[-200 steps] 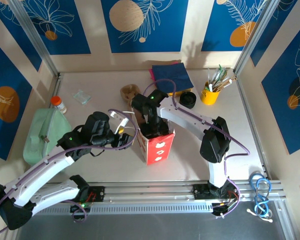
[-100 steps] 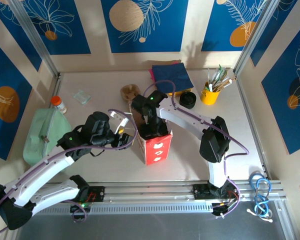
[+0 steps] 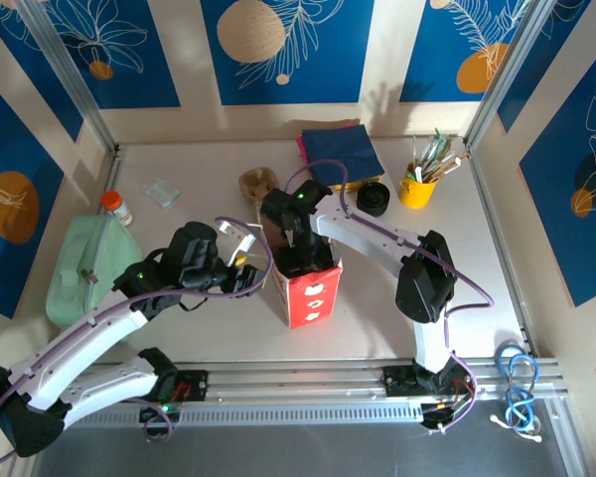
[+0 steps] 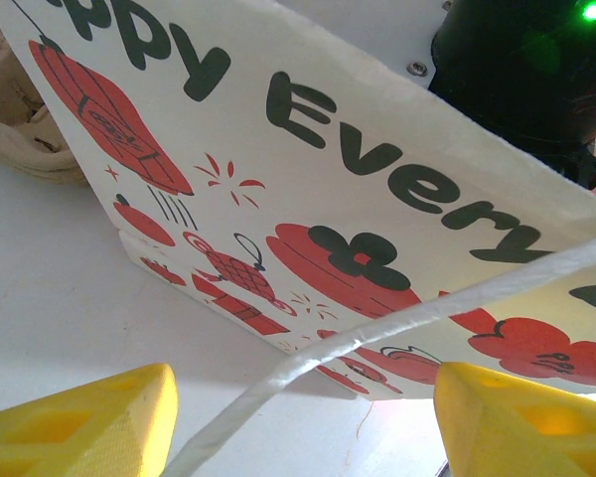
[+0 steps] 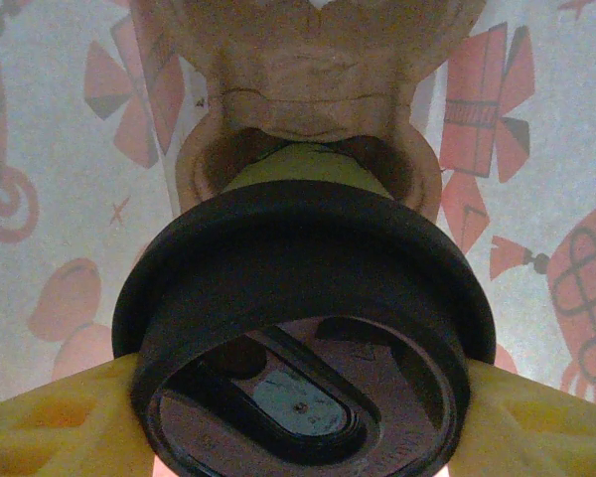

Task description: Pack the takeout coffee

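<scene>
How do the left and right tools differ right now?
The left tool stands open outside the red-and-white paper bag, its white cord handle running between the fingers; the right tool is inside that bag, clamped on the black-lidded takeout coffee cup. Both have yellow fingers.

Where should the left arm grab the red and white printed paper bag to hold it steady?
By its white rope handle, coming from the left arm's side. The rope stands off the wall of the red and white printed paper bag as a thin loop and crosses between the left gripper's open jaws. The right gripper occupies the bag's mouth from above.
</scene>
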Action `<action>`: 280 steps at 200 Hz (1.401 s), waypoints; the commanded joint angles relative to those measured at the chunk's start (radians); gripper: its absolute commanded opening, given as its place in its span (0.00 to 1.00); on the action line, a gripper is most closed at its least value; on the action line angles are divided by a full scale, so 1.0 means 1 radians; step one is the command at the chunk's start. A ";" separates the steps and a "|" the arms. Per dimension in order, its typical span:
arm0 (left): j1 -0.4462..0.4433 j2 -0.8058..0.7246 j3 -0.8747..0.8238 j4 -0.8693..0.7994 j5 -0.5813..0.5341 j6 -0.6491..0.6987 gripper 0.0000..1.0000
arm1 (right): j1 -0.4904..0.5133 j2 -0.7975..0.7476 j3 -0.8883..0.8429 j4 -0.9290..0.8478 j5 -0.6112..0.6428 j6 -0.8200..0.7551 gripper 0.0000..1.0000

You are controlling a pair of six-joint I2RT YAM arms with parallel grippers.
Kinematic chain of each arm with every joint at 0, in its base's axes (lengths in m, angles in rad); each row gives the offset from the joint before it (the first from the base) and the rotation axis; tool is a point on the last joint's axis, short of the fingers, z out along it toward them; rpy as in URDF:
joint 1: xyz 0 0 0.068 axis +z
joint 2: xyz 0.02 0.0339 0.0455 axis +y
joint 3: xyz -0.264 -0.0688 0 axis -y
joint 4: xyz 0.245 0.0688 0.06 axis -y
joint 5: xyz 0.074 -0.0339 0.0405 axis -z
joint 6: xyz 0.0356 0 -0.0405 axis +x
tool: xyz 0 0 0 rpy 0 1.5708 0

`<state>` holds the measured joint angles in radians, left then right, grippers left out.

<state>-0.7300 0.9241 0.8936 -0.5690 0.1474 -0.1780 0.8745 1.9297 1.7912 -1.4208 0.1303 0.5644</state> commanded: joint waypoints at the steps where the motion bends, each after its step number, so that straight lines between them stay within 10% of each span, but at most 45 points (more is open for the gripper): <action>1: -0.010 -0.010 -0.007 -0.020 -0.010 -0.002 0.69 | -0.003 0.010 0.010 -0.013 -0.024 -0.009 0.50; 280: -0.011 0.004 0.000 -0.017 -0.008 0.002 0.69 | -0.032 0.068 0.066 -0.037 -0.046 -0.027 0.50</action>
<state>-0.7300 0.9257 0.8936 -0.5686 0.1474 -0.1776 0.8555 1.9678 1.8332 -1.4433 0.1177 0.5491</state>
